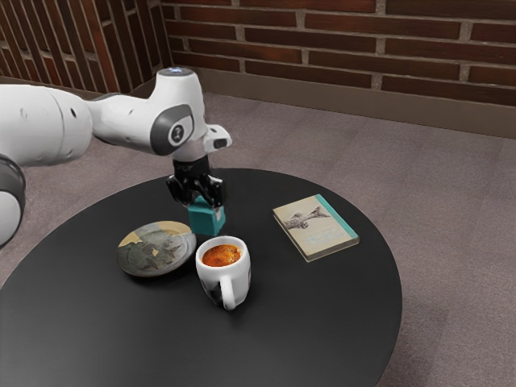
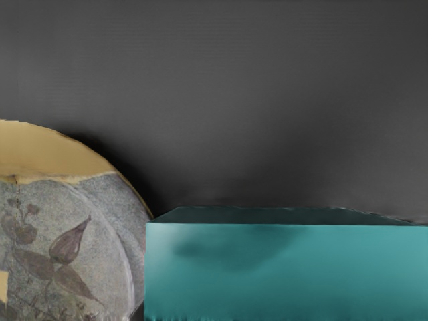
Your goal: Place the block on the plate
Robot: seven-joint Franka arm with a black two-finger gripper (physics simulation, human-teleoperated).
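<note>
Block (image 1: 205, 220), just one, teal, smooth and box-shaped with flat faces and crisp edges, is directly under the claw (image 1: 206, 203), just beside the plate on the exterior view's right. I cannot tell whether the claw has hold of it, nor whether it touches the tabletop (image 1: 314, 310). Its side edges run close to upright; which way its long axis lies, I cannot make out.

One round plate (image 1: 153, 251), stony grey with a tan patch and printed leaves, lies to the exterior view's left. One white mug (image 1: 236, 274), glossy and rounded, stands nearer, its handle pointing to the near side, with frothy orange-brown drink (image 1: 222, 255) inside. One flat, rectangular book (image 1: 315, 227), beige with a teal strip, lies to the exterior view's right. The single tabletop is round, black and smooth; brick wall (image 1: 339, 40) rises on the far side.
</note>
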